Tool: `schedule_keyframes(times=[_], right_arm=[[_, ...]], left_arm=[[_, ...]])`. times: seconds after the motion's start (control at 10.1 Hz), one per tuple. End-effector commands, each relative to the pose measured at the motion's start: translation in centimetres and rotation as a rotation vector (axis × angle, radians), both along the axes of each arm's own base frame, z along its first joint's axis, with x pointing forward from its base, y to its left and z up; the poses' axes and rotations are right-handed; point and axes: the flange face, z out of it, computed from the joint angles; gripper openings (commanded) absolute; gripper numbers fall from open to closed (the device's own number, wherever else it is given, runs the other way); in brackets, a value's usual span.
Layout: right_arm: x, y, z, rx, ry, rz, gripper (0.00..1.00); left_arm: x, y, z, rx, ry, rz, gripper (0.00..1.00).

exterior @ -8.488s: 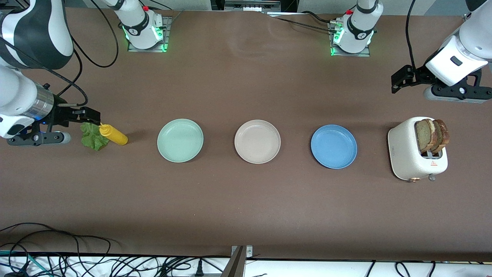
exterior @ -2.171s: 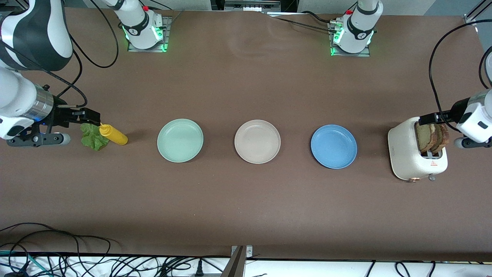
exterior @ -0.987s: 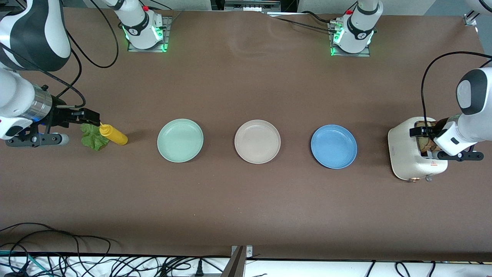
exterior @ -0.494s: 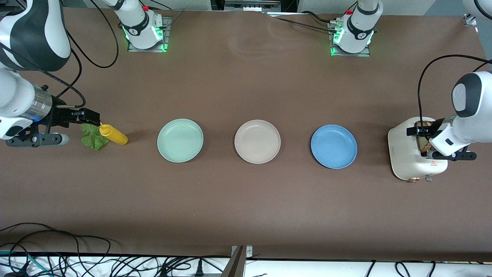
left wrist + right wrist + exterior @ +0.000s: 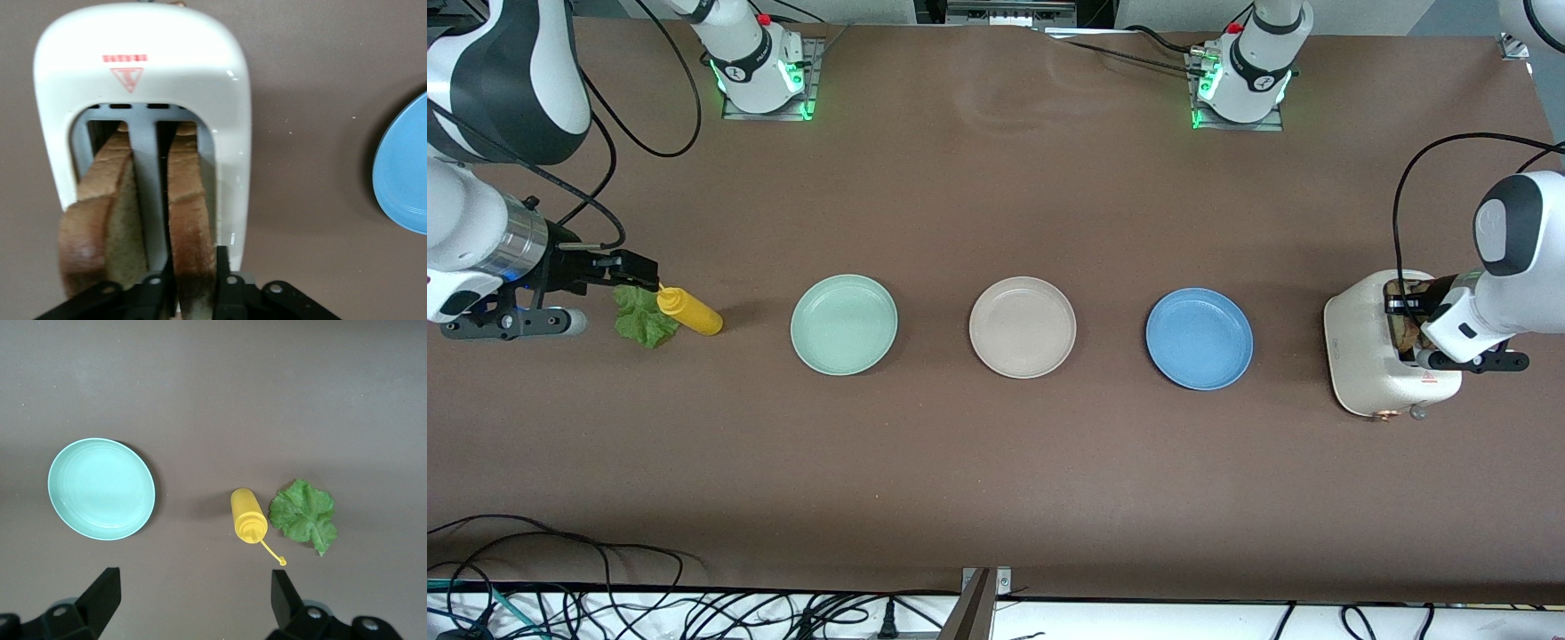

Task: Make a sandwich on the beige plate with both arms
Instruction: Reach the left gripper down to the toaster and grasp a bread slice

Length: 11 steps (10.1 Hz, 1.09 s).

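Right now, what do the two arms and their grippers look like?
Both arms are glossy white with black joint sections, rising from bases lit green. The left arm carries a looping black cable and a black two-finger left gripper. The right arm has a silver wrist band, black cables and a black right gripper.

Brown table (image 5: 996, 196), evenly lit; seemingly black cables (image 5: 605, 596) along its near edge.
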Motion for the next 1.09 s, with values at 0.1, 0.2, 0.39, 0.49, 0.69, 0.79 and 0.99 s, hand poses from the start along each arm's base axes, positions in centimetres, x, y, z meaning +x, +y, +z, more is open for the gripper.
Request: schedule_keyframes(times=[0.1,0.2,0.39,0.49,0.69,0.79,0.99], right_arm=[[0.1,0.0,0.5,0.016,0.006,-0.007,1.0],[0.1,0.0,0.5,0.016,0.006,-0.007,1.0],[0.1,0.0,0.5,0.016,0.006,-0.007,1.0],[0.1,0.0,0.5,0.017,0.005,-0.007,1.0],[0.1,0.0,0.5,0.016,0.006,-0.007,1.0],[0.1,0.0,0.5,0.017,0.006,-0.005,1.0],[0.1,0.0,0.5,0.016,0.006,-0.005,1.0]], left_arm=[[-0.6,0.2,1.8,0.057,0.025,-0.045,0.0],[-0.7,0.0,2.6,0.06,0.029,-0.046,0.0],[-1.1,-0.5,5.4,0.069,0.026,-0.045,0.0],[-0.9,-0.7,7.3,0.079,0.046,-0.043,0.0],[-0.3,-3.0,11.3,0.102,0.065,-0.064,0.0],[-0.1,-4.8,12.9,0.104,0.066,-0.091,0.0],[0.3,-9.1,16.2,0.065,0.041,-0.139,0.0]])
